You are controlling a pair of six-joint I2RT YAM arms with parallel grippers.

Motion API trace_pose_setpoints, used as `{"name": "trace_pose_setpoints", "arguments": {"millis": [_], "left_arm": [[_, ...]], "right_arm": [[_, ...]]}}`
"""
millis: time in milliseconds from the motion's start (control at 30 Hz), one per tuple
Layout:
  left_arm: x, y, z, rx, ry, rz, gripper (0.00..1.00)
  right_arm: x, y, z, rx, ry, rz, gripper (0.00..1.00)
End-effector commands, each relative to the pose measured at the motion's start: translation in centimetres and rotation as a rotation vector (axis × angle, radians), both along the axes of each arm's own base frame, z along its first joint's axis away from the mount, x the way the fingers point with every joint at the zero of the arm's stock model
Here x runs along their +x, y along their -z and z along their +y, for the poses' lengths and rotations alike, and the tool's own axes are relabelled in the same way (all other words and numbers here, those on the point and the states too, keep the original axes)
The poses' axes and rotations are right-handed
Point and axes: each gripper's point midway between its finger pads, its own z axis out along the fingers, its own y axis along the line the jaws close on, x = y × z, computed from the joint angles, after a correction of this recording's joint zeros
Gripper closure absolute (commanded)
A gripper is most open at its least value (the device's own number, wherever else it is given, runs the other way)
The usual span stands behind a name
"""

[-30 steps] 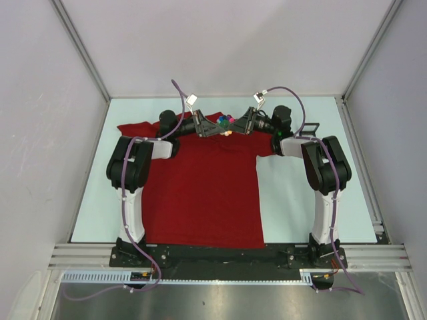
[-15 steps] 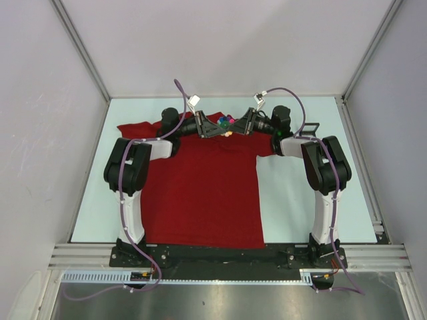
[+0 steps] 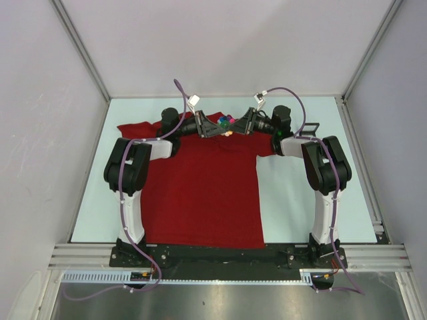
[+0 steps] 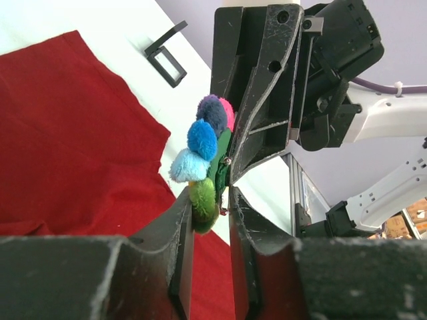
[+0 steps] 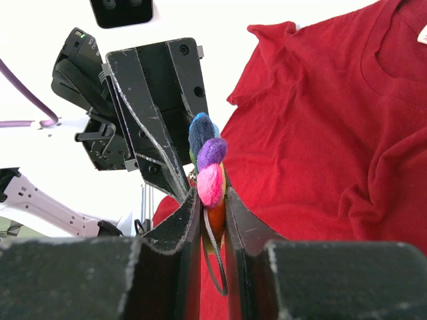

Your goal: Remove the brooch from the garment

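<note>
The garment (image 3: 200,193), a dark-red T-shirt, lies flat on the table between the arms. The brooch (image 3: 227,122), a cluster of fuzzy coloured balls, is held just above the collar. My left gripper (image 3: 217,128) reaches it from the left and my right gripper (image 3: 235,127) from the right. In the left wrist view my left gripper (image 4: 208,197) is shut on the green end of the brooch (image 4: 202,140). In the right wrist view my right gripper (image 5: 212,197) is shut on the pink and orange end of the brooch (image 5: 211,170). A thin dark loop hangs below it.
A small black bracket (image 3: 308,129) lies on the pale table (image 3: 313,200) right of the shirt's sleeve. A white neck label (image 5: 421,33) shows at the collar. Metal frame posts and grey walls close in the table on three sides.
The left arm's upper links shifted slightly to the left. Both grippers stay on the brooch at the same spot above the collar.
</note>
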Motion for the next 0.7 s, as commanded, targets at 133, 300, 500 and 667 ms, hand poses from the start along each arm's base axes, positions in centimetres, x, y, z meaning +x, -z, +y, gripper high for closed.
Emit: {"name": "trace_pose_setpoints", "arguments": {"millis": [133, 300, 500, 667], "left_arm": [[-1.40, -4.74, -0.67, -0.089, 0.064, -0.165, 0.75], [-1.48, -4.85, -0.68, -0.091, 0.069, -0.166, 0.74], [-1.36, -4.77, -0.75, -0.095, 0.073, -0.158, 0.73], [-1.28, -4.57, -0.81, -0.094, 0.077, -0.144, 0.76]], "right_arm": [[0.39, -0.44, -0.45, -0.009, 0.025, -0.018, 1.00], [0.29, -0.54, -0.31, -0.008, 0.022, -0.021, 1.00], [0.27, -0.54, -0.25, -0.008, 0.022, -0.021, 1.00], [0.22, -0.60, -0.14, -0.010, 0.022, -0.025, 1.00]]}}
